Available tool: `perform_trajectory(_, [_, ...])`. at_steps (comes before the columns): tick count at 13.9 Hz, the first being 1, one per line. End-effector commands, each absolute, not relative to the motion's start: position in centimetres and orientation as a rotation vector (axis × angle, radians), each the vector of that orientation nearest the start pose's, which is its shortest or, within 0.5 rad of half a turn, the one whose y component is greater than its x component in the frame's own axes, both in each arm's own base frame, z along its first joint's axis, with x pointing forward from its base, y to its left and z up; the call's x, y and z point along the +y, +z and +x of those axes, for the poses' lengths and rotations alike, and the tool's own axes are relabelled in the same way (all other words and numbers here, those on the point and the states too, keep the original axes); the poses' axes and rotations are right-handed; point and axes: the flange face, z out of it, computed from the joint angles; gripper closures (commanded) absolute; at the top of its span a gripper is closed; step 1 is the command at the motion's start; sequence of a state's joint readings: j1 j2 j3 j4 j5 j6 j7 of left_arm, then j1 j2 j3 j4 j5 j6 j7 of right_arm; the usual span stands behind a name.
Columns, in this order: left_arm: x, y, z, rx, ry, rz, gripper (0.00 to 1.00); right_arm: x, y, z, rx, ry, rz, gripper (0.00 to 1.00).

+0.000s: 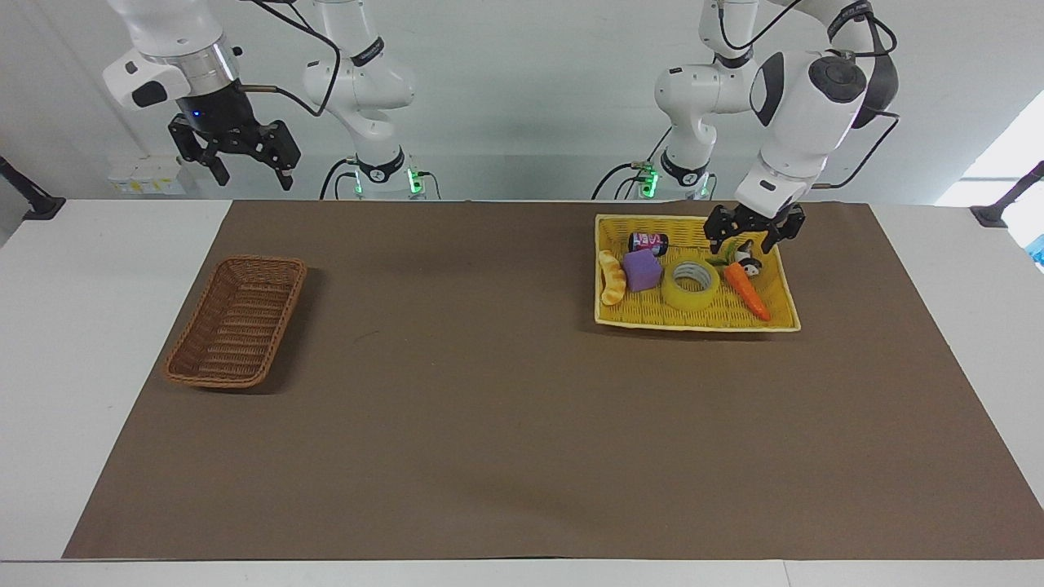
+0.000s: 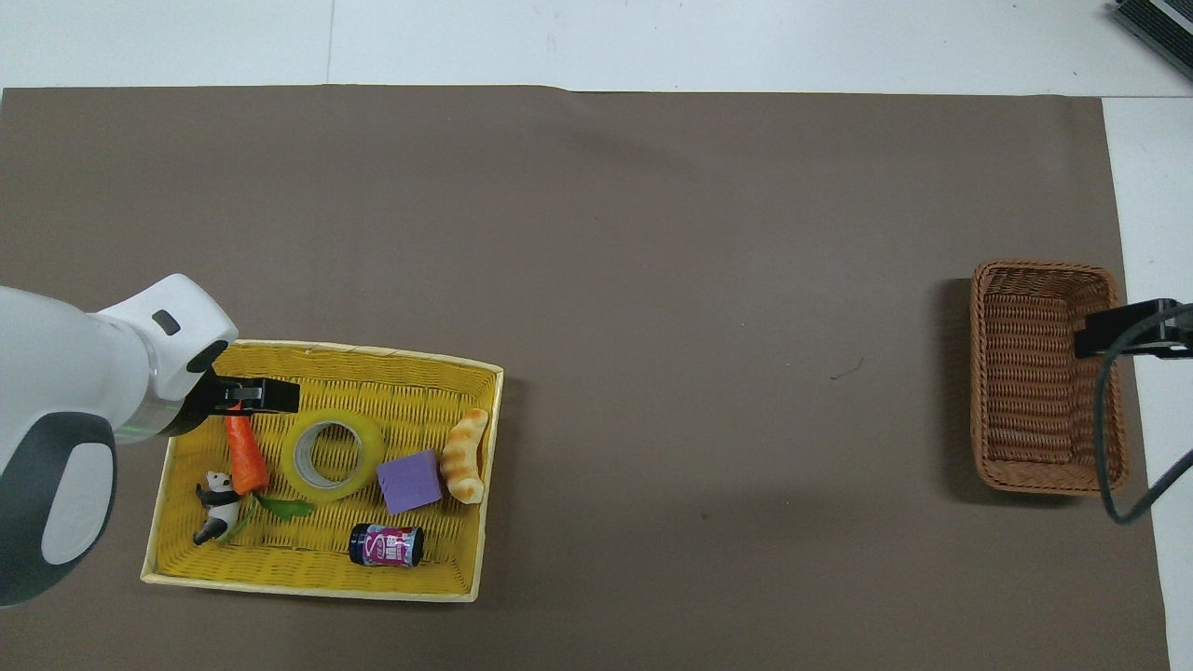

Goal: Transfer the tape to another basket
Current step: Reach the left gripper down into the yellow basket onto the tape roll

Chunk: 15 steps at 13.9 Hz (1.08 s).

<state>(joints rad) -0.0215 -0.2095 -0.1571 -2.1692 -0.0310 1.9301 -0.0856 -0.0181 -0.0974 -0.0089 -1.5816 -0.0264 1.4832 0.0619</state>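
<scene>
While both claws gape, glossy translucent tape (image 1: 691, 282) ring (flat) in woven yellow basket (image 1: 783, 293), ribbed wicker basket (image 1: 236, 322)

The tape (image 1: 690, 282) below the left gripper (image 1: 754, 241) is glossy translucent yellow film on a pale, matt core, beside a smooth matt carrot (image 1: 747, 290). The yellow basket (image 1: 693, 320) under that gripper is tight woven straw; the brown basket (image 1: 236, 320) is coarser wicker. A matt, paper-like brown sheet (image 1: 506, 408) covers the smooth white table (image 1: 49, 326)
</scene>
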Motion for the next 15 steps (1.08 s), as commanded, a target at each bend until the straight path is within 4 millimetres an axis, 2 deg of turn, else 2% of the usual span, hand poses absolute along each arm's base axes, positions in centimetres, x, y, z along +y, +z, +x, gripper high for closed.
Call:
perform_trajectory(1, [-8.3,44.8,45.9,0.163,0.044,-3.134,0.0,-1.8,66.5,51.3,0.118,0.002,-3.151,0.0])
perform_trajectory(4, [-8.1,42.2,45.5,0.162,0.054,-3.134,0.0,-1.8,66.5,51.3,0.12,0.002,-3.151,0.0])
perform_trajectory(8, [-8.0,36.6,45.3,0.165,0.047,-3.14,0.01,-1.8,66.5,51.3,0.118,0.002,-3.151,0.0])
perform_trajectory(11, [-8.2,34.0,44.7,0.174,0.047,-3.142,0.14,-1.8,66.5,51.3,0.118,0.002,-3.151,0.0])
perform_trajectory(13, [-8.3,32.7,44.8,0.176,0.049,-3.144,0.32,-1.8,66.5,51.3,0.118,0.002,-3.151,0.0])
perform_trajectory(15, [-8.4,31.6,44.9,0.178,0.057,-3.147,0.42,-1.8,66.5,51.3,0.118,0.002,-3.151,0.0])
